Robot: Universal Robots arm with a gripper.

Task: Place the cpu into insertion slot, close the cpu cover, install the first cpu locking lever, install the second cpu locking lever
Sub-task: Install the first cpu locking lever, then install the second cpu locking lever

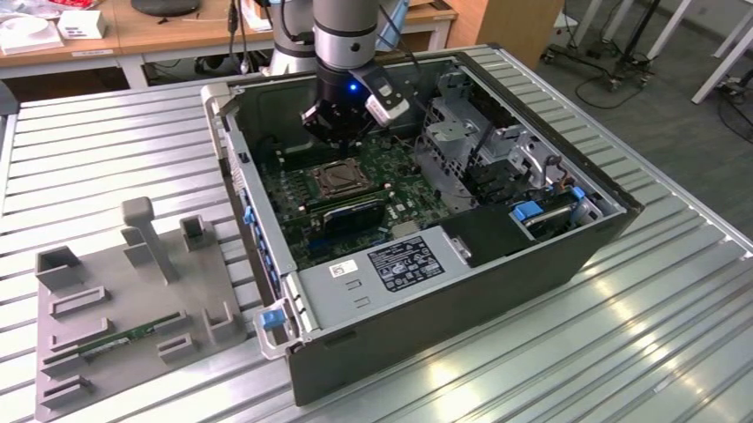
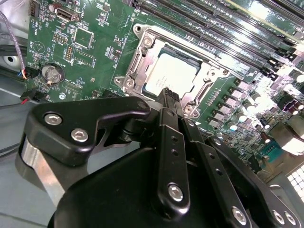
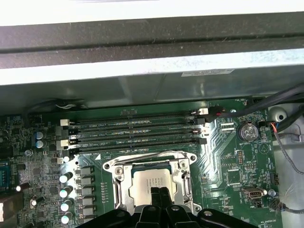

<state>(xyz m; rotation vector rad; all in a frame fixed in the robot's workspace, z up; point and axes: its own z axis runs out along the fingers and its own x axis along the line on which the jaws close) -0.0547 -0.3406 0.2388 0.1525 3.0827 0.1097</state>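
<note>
The cpu [image 2: 170,75] lies flat in the insertion slot [image 2: 142,57], with its pale face up. It is slightly oblong, so one pair of sides is a little longer, and its edges line up with the edges of the slot. In the first wrist view the cpu [image 3: 153,182] sits inside the silver rim of the insertion slot [image 3: 113,173]. The cpu cover [image 2: 209,78] lies down flat around the chip, and the chip shows through the hole in its middle. The long black memory slots [image 3: 137,134] run just beside one edge of the slot. The green board [image 2: 90,57] has small parts all around it, so there is little free room near the slot.

The gripper [image 2: 168,97] hangs right over the near edge of the cpu. Its jaws are pressed together and hold nothing. In the exterior view the gripper [image 1: 339,141] reaches down into the open computer case [image 1: 471,291], just above the slot [image 1: 339,180]. The case walls stand high on every side. The case rests on a ribbed metal desk [image 1: 612,335].
</note>
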